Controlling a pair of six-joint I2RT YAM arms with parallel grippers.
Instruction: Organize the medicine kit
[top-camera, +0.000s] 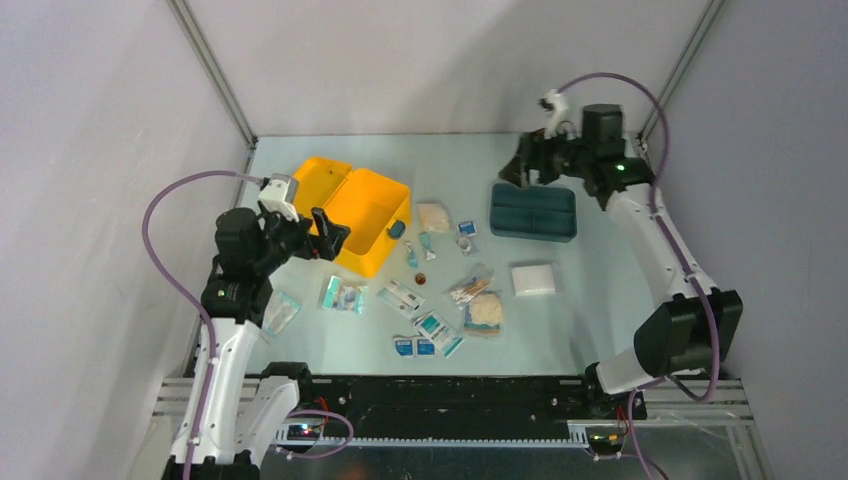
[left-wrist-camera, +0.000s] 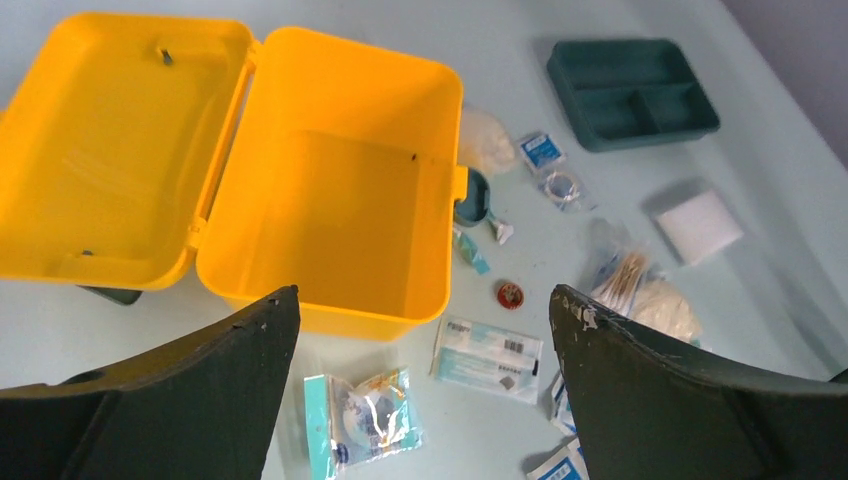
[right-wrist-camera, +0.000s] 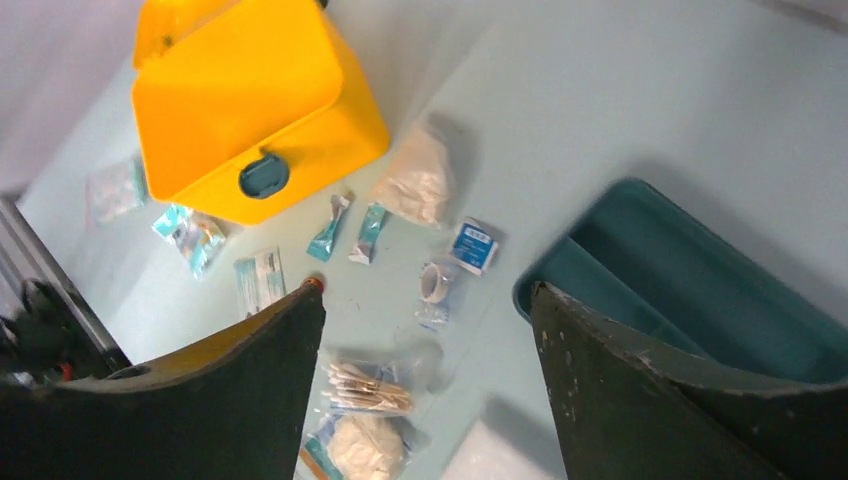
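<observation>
**Item 1. Medicine kit (top-camera: 372, 212).** Yellow plastic box. We find it on the far left part of the pale table (top-camera: 600, 320), standing open. Its lid (top-camera: 318, 180) is thrown back to the left on the hinge and lies inner face up beside the body. The dark blue-grey latch (right-wrist-camera: 264, 175) sits on the wall that faces the loose supplies.

**Item 2. Left gripper (top-camera: 329, 233).** Jaws spread wide with nothing between them. We see it poised at the kit's near left corner.

**Item 3. Right gripper (top-camera: 513, 172).** Jaws likewise parted and empty, hanging over the far left end of the divided tray (top-camera: 533, 212).

**Item 4. Divided tray.** Dark teal and flat. It lies to the right of the kit, well apart from it.

**Item 5. Loose supplies, scattered between kit and tray and nearer the arms.**
- We list a bag of white cotton (top-camera: 434, 216) just beside the latch.
- A blue square sachet (top-camera: 466, 229) lies next to a tape roll in clear wrap (left-wrist-camera: 562, 185).
- There is a small red round piece (left-wrist-camera: 510, 294).
- A bag of cotton swabs (top-camera: 470, 290) touches a second cotton bag (top-camera: 485, 312).
- A white square pad (top-camera: 533, 278) lies nearer the arms than the tray.
- A flat sealed packet (top-camera: 344, 295) lies near the kit's front.
</observation>
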